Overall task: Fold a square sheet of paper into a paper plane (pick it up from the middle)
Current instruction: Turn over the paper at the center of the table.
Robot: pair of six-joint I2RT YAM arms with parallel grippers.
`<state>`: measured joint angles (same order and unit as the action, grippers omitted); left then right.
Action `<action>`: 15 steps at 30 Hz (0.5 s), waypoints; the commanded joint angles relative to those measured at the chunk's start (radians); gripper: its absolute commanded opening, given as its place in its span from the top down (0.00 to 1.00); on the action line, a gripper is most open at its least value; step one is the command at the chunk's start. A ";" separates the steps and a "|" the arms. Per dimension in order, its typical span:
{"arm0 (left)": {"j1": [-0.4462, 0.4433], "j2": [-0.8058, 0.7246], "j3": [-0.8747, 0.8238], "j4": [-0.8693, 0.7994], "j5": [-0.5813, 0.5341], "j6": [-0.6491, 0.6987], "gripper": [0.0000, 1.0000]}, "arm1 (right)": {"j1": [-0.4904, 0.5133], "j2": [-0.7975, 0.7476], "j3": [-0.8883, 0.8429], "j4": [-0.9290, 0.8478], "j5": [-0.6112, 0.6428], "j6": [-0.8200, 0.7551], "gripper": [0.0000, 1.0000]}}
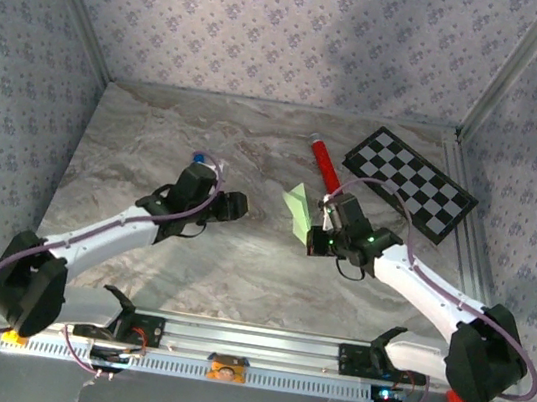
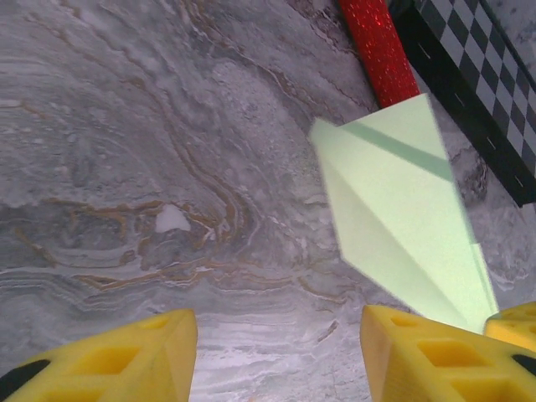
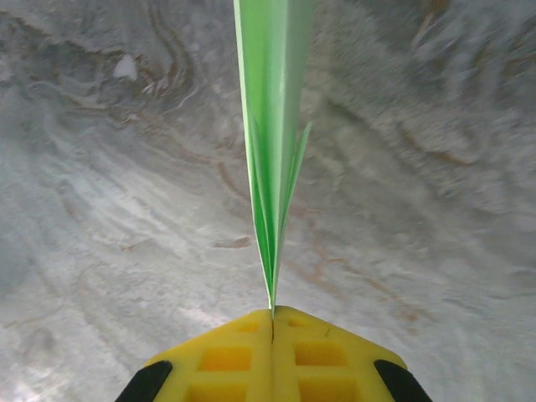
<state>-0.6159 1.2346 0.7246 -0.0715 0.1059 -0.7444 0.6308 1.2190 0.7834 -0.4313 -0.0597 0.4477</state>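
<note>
Two claws are working over the marble desk (image 1: 156, 144), and the right claw (image 3: 272, 322) is clenched tight on the paper plane (image 3: 272, 126). It pinches the pale green dart by its near end and holds it on edge, right of centre. The left claw (image 2: 276, 343) hangs released, jaws spread, to the plane's left and apart from it, while the red tube (image 1: 322, 161) and checkerboard (image 1: 411, 182) lie far right.

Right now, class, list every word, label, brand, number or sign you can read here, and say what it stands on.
There is none to read. The folded pale green paper is plain, the glittery red tube carries no print, the black-and-white checkerboard shows squares only, and the right arm's yellow fingers bear no marking.
</note>
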 commanded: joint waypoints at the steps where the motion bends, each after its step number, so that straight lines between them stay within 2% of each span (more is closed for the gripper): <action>1: 0.021 -0.052 -0.031 0.009 -0.041 -0.033 0.44 | 0.042 -0.017 0.066 -0.143 0.215 -0.067 0.98; 7: 0.053 -0.093 -0.060 0.000 -0.045 -0.065 0.42 | 0.141 0.014 0.129 -0.271 0.526 -0.060 0.98; 13: 0.068 -0.131 -0.069 -0.021 -0.075 -0.082 0.41 | 0.235 0.104 0.187 -0.372 0.727 -0.033 0.98; 15: 0.072 -0.141 -0.070 -0.031 -0.091 -0.087 0.41 | 0.277 0.143 0.200 -0.383 0.760 -0.040 0.98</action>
<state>-0.5533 1.1259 0.6590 -0.0834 0.0502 -0.8139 0.8631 1.3231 0.9482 -0.7292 0.5552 0.4026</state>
